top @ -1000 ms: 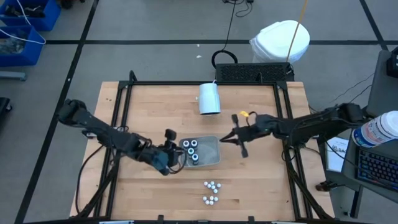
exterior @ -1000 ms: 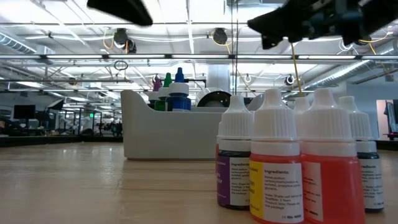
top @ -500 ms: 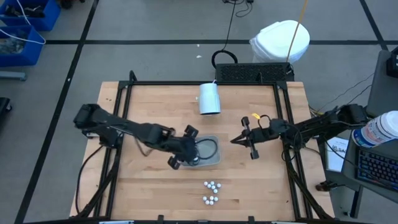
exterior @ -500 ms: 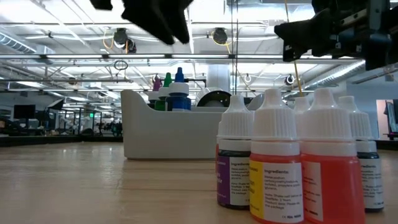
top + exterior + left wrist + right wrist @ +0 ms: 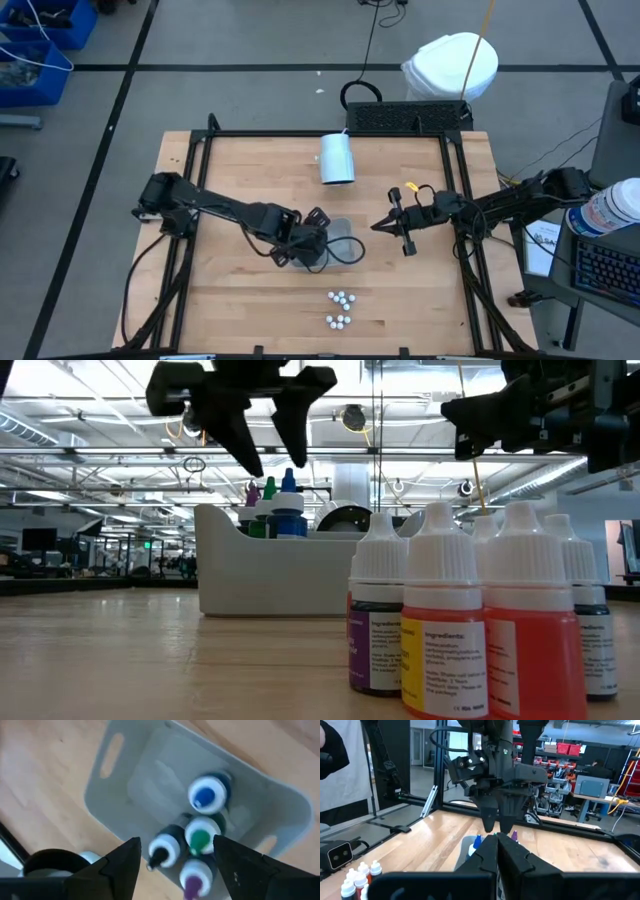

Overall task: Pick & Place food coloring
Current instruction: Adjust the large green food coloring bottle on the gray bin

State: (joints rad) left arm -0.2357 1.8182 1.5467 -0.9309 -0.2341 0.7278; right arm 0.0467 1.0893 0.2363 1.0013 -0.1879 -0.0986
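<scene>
From above, the left end effector (image 5: 322, 243) hangs over the grey bin (image 5: 343, 232) mid-worktop (image 5: 240, 170), and the right end effector (image 5: 384, 226), fingers together, sits just beside the bin's far side, with a cluster of small white-capped bottles (image 5: 340, 309) nearer the front edge. At worktop level, the left end effector (image 5: 268, 455) stands fingers apart above the bin (image 5: 270, 575). The left wrist view shows four wider bottles (image 5: 197, 837) inside the bin (image 5: 125, 780), directly below the spread fingers.

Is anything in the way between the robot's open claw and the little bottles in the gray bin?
Nothing visible. The left gripper hangs open above the gray bin, and the four bottles stand right below its fingers with only air between. The right gripper waits off to the side, shut.
</scene>
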